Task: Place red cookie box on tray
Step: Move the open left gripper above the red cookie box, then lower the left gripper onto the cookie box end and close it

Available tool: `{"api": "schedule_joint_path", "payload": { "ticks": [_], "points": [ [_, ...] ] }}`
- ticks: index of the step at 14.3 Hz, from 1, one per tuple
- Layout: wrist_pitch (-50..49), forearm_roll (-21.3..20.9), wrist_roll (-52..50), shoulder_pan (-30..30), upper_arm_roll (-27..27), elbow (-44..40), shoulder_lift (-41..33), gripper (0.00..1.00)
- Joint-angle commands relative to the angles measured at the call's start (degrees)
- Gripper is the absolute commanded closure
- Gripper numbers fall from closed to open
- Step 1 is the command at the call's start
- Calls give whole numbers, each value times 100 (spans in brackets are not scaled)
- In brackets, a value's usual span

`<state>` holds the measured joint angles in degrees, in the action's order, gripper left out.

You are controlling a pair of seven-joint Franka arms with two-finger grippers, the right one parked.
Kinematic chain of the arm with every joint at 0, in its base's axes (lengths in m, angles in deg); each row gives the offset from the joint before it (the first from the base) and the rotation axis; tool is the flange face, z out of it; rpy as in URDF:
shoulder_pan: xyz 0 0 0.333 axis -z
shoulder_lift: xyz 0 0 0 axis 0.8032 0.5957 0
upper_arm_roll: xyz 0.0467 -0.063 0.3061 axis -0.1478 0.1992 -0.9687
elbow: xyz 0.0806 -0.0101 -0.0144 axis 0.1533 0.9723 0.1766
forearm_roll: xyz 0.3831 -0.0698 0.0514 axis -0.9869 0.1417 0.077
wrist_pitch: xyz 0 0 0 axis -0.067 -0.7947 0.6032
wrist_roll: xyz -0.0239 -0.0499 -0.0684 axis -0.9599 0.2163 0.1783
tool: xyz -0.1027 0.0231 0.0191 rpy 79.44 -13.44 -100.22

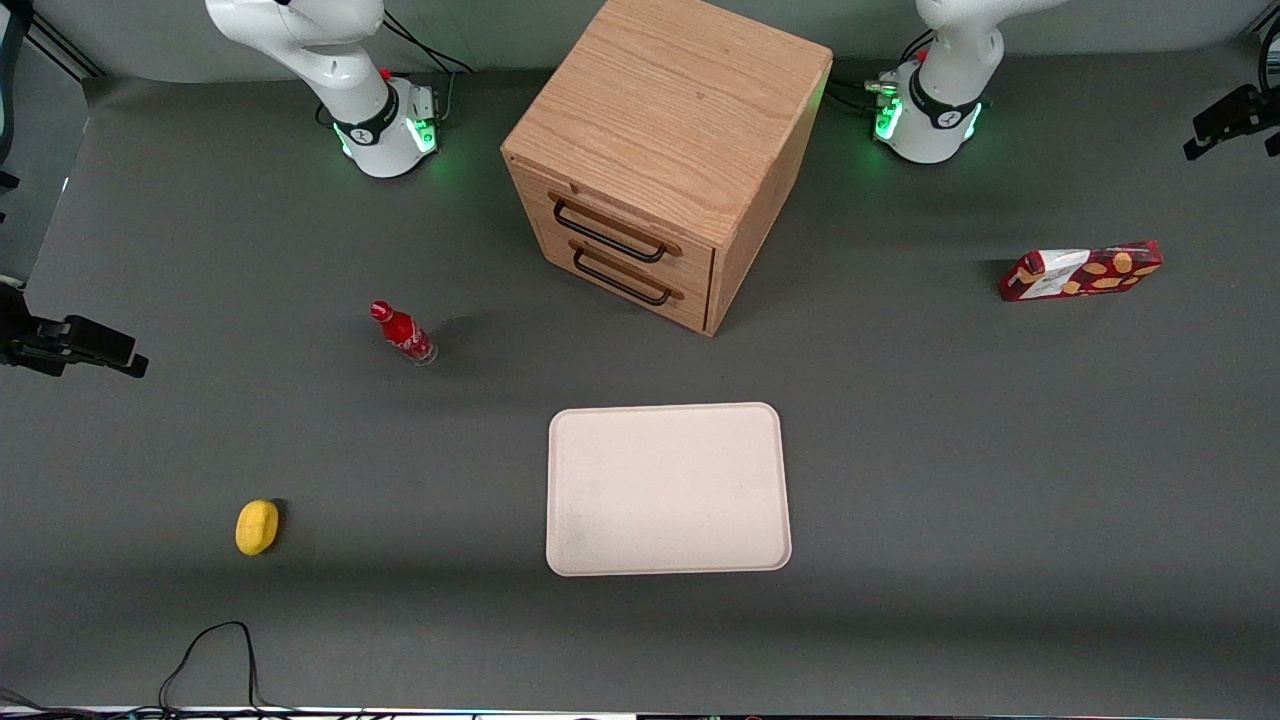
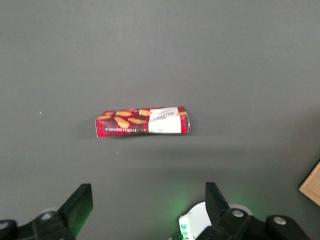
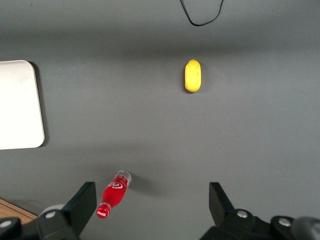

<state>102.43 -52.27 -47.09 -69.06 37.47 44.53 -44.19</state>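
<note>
- Front view shows the long slim dark-red cookie box (image 1: 1080,270) with tan cookie pictures and a white panel at one end lying on the grey table (image 1: 960,470), toward the working arm's end, near that arm's base.
- Seen from the left wrist, the same cookie box (image 2: 143,122) lies flat on its long side on the bare grey surface, with the gripper (image 2: 148,210) of the left arm hovering above it, well clear of it.
- Its two black fingers (image 2: 80,204) stand wide apart, holding nothing, and the box sits between their lines but away from the tips.
- The flat cream-white rectangular tray (image 1: 668,489) with rounded corners rests near the middle of the table, nearer to the front camera than the box and well apart from it; nothing lies on it.
- A light oak wooden cabinet (image 1: 665,155) with two black-handled drawers stands between the two arm bases, and the tray lies in front of it.
- A small red soda bottle (image 1: 403,333) and a yellow lemon-shaped object (image 1: 257,526) sit toward the parked arm's end, the lemon shape nearer to the front camera.
</note>
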Motion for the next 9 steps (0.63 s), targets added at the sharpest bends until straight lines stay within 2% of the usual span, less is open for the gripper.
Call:
{"api": "schedule_joint_path", "payload": {
  "ticks": [1, 4, 9],
  "points": [
    [-109, -69, -21, -484, 97, 231, -226, 0],
    [-338, -61, -992, -801, 97, 222, -234, 0],
    [-541, -61, -3979, -775, 141, 222, -270, 0]
  ]
}}
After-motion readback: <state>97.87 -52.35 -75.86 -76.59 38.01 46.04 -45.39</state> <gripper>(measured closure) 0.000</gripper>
